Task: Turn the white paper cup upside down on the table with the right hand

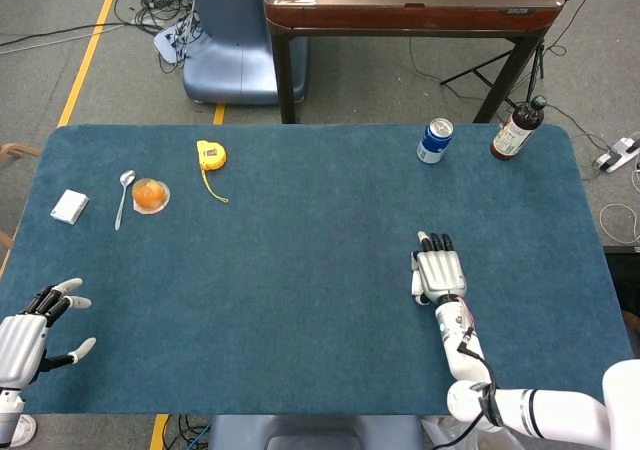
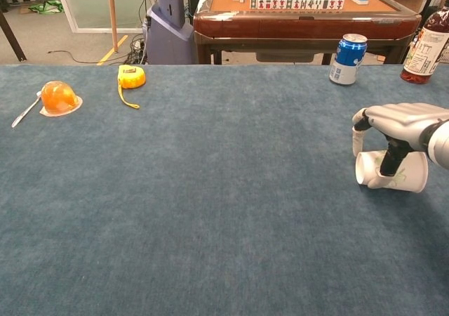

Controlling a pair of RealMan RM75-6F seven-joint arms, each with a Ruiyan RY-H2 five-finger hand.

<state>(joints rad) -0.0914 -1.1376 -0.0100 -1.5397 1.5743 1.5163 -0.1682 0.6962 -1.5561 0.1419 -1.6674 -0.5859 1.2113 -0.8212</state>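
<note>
The right hand point(image 1: 439, 273) reaches forward from the near edge, palm down, its fingers point(image 2: 389, 158) curled over the white paper cup point(image 2: 403, 171) lying on its side. The left hand point(image 1: 30, 335) hovers at the near left corner, fingers spread, holding nothing.
</note>
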